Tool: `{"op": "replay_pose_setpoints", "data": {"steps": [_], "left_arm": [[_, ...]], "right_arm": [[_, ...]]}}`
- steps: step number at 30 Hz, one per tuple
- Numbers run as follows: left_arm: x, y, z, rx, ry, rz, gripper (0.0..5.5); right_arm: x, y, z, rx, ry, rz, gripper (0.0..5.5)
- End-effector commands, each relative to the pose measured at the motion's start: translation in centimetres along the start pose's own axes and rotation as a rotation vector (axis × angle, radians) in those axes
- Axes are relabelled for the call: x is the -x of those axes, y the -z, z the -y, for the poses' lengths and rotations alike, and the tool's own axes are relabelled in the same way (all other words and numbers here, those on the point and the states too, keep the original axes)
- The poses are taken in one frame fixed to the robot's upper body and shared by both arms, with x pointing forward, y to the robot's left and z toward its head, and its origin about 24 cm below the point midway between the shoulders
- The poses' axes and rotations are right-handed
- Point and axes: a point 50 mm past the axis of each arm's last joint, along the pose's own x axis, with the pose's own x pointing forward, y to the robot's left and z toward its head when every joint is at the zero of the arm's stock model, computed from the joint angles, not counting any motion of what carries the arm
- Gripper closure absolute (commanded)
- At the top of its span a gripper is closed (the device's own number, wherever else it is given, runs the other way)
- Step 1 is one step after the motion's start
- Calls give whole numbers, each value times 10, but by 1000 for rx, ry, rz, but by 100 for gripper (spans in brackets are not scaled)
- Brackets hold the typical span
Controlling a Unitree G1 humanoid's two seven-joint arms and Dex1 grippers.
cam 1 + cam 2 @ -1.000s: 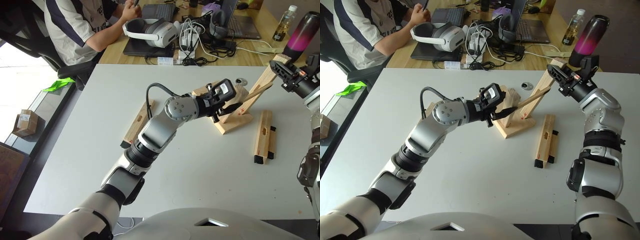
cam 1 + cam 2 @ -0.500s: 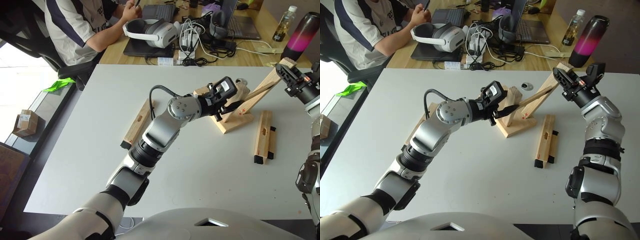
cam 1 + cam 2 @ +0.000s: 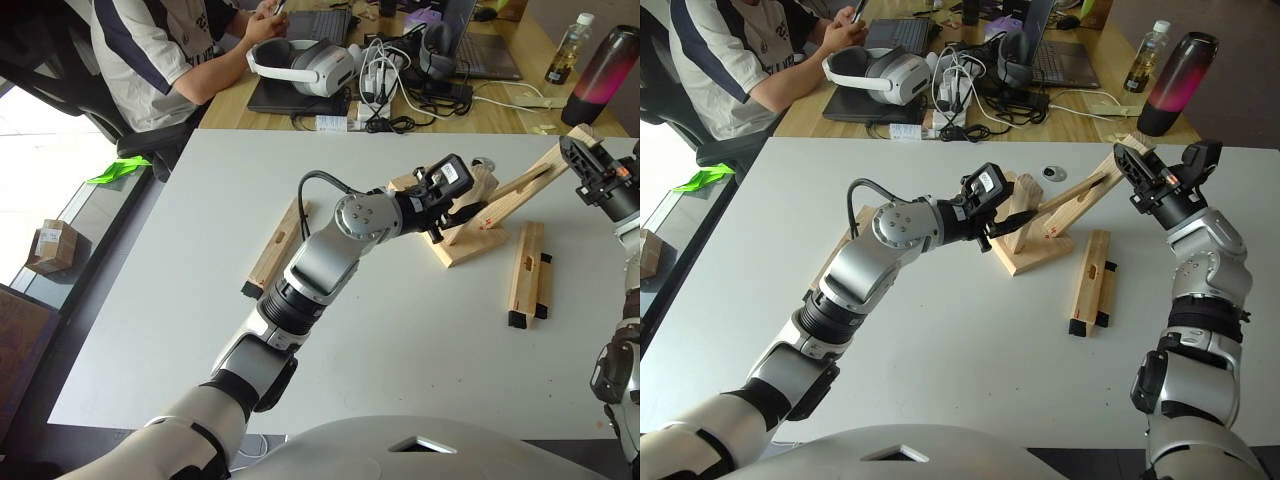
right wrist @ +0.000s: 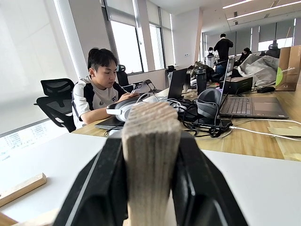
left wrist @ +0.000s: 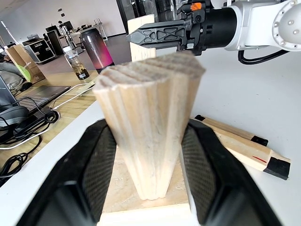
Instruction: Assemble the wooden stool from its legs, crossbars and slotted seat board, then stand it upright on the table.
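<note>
Nearest on the bench, a loose leg with black end caps lies just right of the board, pointing toward and away from the robot. A loose bar lies well to the board's left.

On the board stands a tall post. The left gripper is closed on it, one pad pressed to each side, coming in from the board's left.

From the board's right part, a long leg slants up, rightward and away. Its low end is at the board beside the post. Its high end is clamped in the right gripper, above and well to the right of the board.

The next move probably turns on that slant. The leg's long axis runs from the board up to the right gripper, so the right arm steers the free end. The left arm is nearer the joint and steadies the base. I cannot tell whether the low end already sits in a slot.

The head views give the whole line of the leg and both arms. The left wrist view adds the post's footing on the board and the pads flat against it, with the right gripper beyond. The right wrist view shows its own fingers squeezed on the leg's cut end.
</note>
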Motion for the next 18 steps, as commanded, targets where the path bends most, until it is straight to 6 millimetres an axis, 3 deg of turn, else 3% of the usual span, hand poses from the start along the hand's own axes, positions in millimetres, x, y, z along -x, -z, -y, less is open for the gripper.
{"op": "replay_pose_setpoints", "data": {"steps": [1,5,8,12,18], "left_arm": [[10,75,14,137,53,-338,347],[10,75,15,130,59,-340,347],[10,75,15,131,57,-338,347],[10,74,15,134,53,-334,347],[9,72,16,137,47,-323,347]], "right_arm": [[8,16,2,-37,67,-41,449],[5,14,3,-55,90,-42,449],[7,20,3,-23,84,-139,449],[12,43,-1,110,52,-381,360],[25,65,7,213,104,-598,283]]}}
